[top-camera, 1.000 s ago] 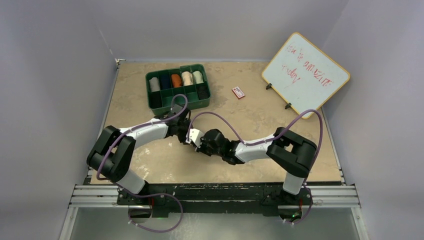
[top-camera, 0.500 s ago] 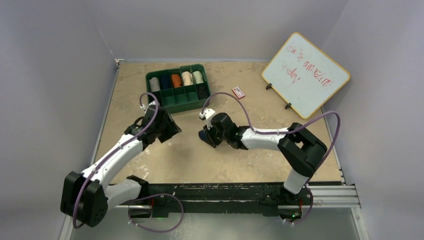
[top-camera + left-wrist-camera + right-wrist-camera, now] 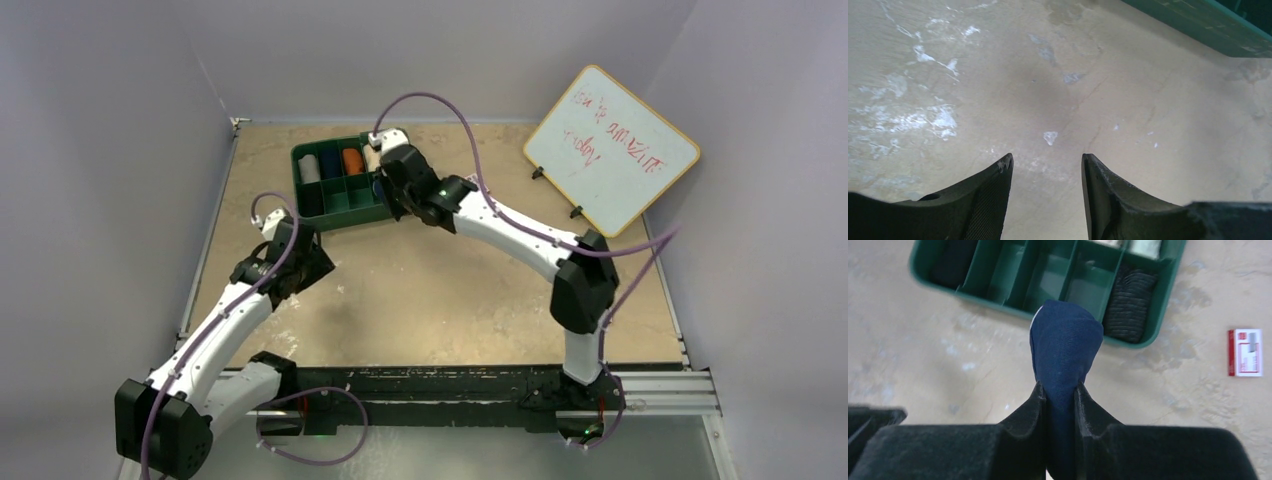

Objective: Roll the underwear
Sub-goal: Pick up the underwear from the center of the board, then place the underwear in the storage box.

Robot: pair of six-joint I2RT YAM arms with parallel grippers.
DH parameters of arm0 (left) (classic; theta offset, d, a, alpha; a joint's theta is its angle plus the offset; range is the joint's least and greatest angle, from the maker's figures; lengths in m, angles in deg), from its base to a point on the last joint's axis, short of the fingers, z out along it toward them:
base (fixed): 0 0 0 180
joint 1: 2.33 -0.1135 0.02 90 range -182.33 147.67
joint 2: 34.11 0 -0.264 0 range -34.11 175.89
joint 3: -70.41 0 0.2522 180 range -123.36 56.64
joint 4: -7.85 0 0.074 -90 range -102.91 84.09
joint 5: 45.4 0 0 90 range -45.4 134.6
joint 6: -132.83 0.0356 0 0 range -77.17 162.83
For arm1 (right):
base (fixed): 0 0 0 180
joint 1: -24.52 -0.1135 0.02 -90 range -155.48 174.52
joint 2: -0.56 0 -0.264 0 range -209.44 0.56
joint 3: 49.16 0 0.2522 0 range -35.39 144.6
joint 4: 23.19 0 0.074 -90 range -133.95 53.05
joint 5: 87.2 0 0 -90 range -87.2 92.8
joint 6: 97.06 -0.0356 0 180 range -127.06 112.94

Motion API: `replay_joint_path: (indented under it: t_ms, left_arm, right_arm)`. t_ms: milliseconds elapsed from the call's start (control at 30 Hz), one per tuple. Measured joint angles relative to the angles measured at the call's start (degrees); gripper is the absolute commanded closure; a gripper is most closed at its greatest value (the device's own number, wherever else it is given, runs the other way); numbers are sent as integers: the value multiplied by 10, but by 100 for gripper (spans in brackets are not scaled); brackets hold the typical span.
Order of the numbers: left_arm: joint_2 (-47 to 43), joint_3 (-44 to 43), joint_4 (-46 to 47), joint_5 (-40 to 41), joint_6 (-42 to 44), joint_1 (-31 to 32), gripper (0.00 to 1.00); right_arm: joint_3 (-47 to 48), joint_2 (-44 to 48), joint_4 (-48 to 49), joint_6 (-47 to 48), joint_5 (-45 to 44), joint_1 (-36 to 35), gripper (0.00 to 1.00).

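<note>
Navy blue rolled cloth brief (image 3: 1065,347) is pinched between the jaws of my right gripper (image 3: 1060,390), which grip it around its middle, so about half of the roll stands free beyond my fingertips. It hangs roughly above the near wall of the green plastic tray with divided compartments (image 3: 993,304); I cannot tell whether it has crossed that wall.

My main worry is the roll coming undone. Even with a good length of cloth in the grip, the free end could loosen if I tilt or let go from too high, and the brief would land as a flat heap.

The second risk is aim. If I release short, it drops on the table on the near side of the tray. If I go too far towards the tray's right end, it lands on the black ribbed cloth brief (image 3: 1130,302) that fills the near-right compartment (the ones beside that look free). A divider could also snag the cloth and pull a layer out.

The small red-and-white card (image 3: 1245,352) lies to the right of the tray, well apart. My left gripper (image 3: 1047,160) hangs with jaws apart and nothing between them, over the pale mottled table (image 3: 998,75) off the tray's near-left corner.
</note>
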Motion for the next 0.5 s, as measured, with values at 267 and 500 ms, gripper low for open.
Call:
replay_joint_path:
  t_ms: [267, 500]
  left_arm:
    - [24, 0, 1, -47, 63, -86, 41]
    - [32, -6, 1, -141, 117, -183, 24]
  right_arm:
    - [289, -215, -130, 0, -74, 14, 100]
    - [416, -327, -192, 3, -94, 23, 100]
